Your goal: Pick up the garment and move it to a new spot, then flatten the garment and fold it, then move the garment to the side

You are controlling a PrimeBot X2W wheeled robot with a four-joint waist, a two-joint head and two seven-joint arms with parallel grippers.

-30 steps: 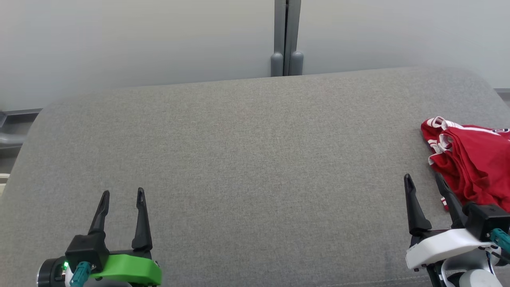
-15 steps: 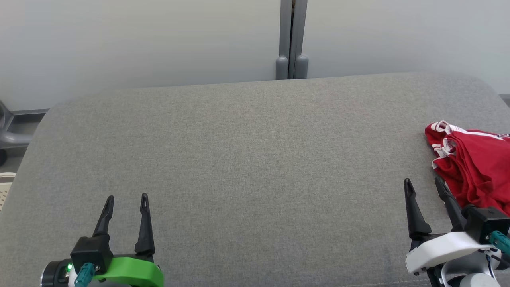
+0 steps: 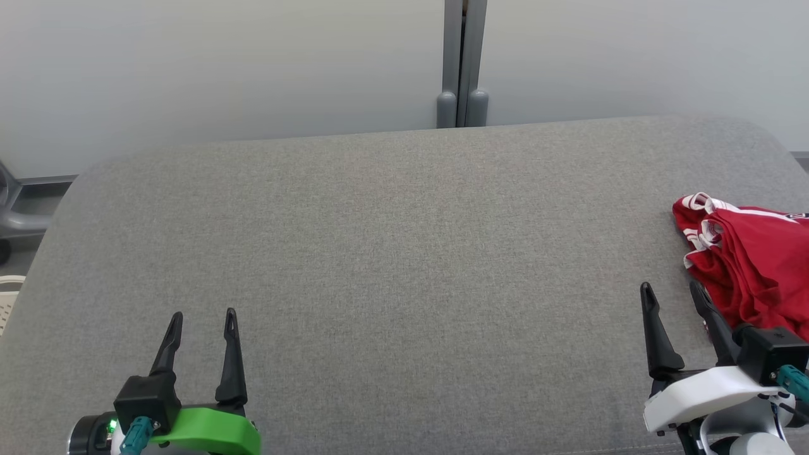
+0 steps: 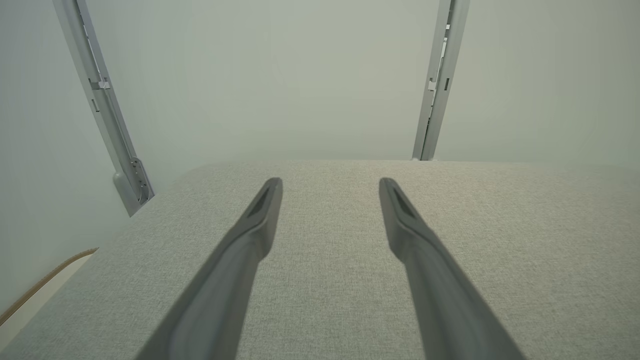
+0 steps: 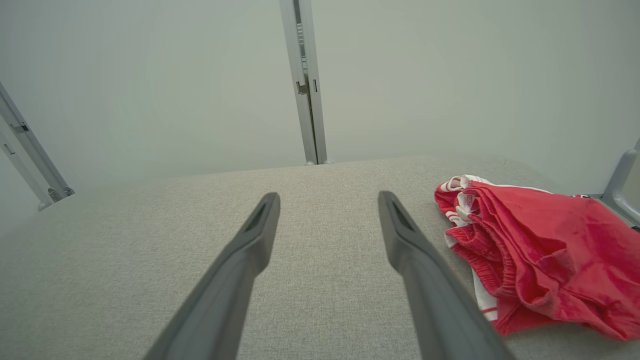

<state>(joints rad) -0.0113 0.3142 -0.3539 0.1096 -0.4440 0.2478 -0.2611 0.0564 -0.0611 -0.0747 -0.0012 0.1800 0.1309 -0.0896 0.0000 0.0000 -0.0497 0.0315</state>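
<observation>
The garment [image 3: 752, 259] is a red piece with white trim, lying loosely folded at the right edge of the grey fabric surface [image 3: 392, 253]. In the right wrist view the garment [image 5: 540, 250] sits just right of my fingers. My right gripper [image 3: 672, 291] hovers open just left of the garment, nothing between its fingers; it appears again as the right gripper [image 5: 327, 197]. My left gripper [image 3: 203, 316] stands open at the lower left, far from the cloth, and shows empty in its own view as the left gripper [image 4: 330, 182].
A pale wall with a grey vertical post [image 3: 462, 63] rises behind the surface. A grey frame part [image 3: 16, 215] and the floor lie beyond the left edge. Wide bare fabric stretches between the two grippers.
The head camera has shifted a little, so the whole picture sits slightly lower and to the right. Both grippers stay open and the garment lies as before.
</observation>
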